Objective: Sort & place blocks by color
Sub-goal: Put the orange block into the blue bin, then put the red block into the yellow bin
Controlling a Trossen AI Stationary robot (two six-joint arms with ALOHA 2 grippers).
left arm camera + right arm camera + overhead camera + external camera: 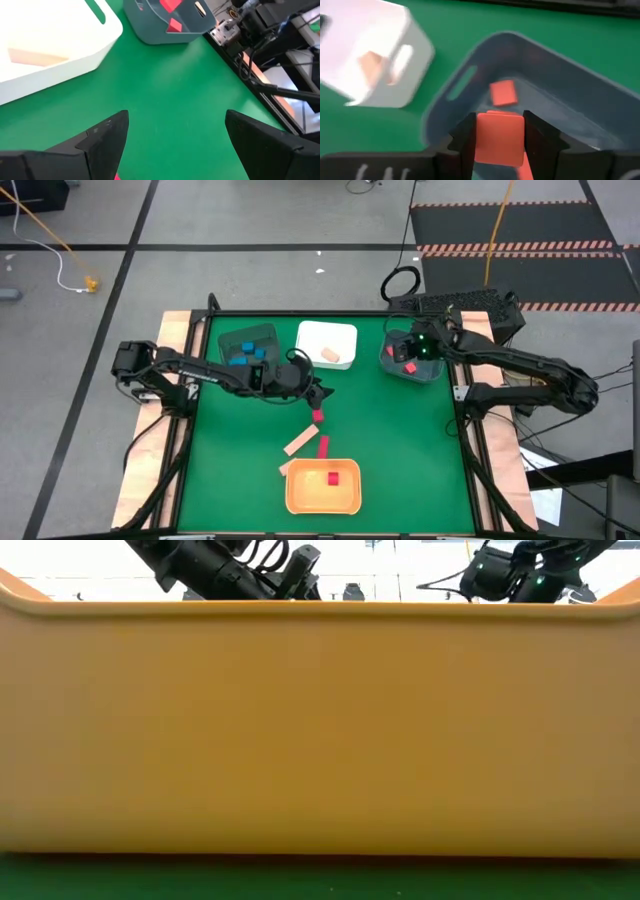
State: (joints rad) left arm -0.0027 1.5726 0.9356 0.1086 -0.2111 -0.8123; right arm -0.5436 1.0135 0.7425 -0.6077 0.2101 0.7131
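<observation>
My right gripper (498, 119) hangs over the grey bin (560, 65) at the table's far right (386, 360), shut on a red block (500, 142). Another red block (502, 93) lies on the bin's floor. My left gripper (175, 130) is open at mid-table (316, 398), just beyond a small red block (318, 417) that lies on the green mat. A red bar (323, 445) and two tan pieces (300, 442) (285, 468) lie nearer the orange bin (295, 500), which holds a red block (333, 477). My right gripper pinches the red block between its two fingers (465, 137), one on each opposite side face (481, 135). The fingers slant down from above into the grey bin's opening. The block sits level in the hold, above the bin's floor.
A white bin (310, 335) at the far middle holds a tan piece (333, 355); it also shows in the left wrist view (100, 35). A dark bin (228, 338) far left holds blue blocks (245, 352). The orange bin's wall (320, 730) fills the low view.
</observation>
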